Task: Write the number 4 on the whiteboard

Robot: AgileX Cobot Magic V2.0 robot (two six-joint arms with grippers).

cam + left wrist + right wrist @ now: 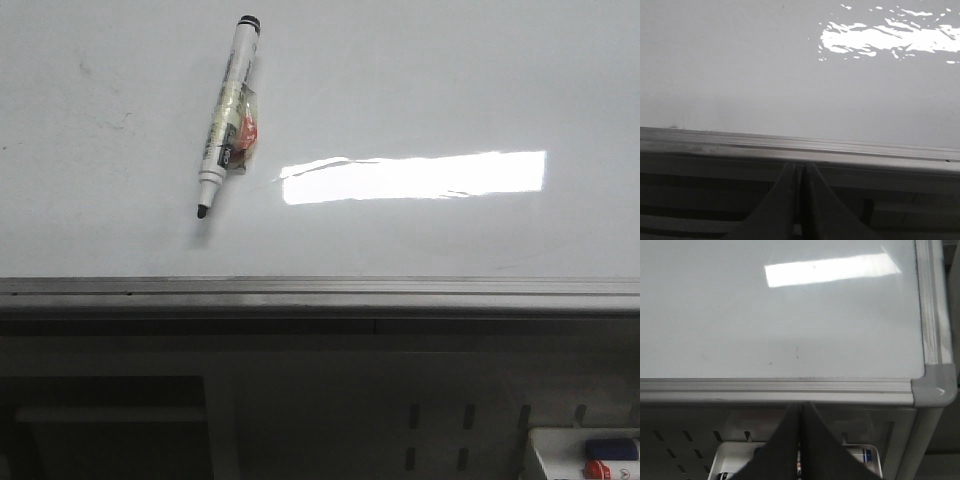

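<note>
the whiteboard (pixel 420 90) is seen lying flat, with no number 4 drawn on it, only faint smudges. an uncapped marker (pixel 226 115) is laid on its surface, tip toward the near rail, just beside a bright reflection (pixel 415 176). the left gripper (pixel 800 170) is held with fingers pressed together, just short of the board's rail. the right gripper (pixel 800 407) is likewise closed, empty, before the rail near the board's grey corner cap (pixel 935 385), above a white tray (pixel 867 457).

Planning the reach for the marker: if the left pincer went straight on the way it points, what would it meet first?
Probably the grey edge rail of the whiteboard, right ahead of the shut left pincer; its height against the rail is unclear.
</note>
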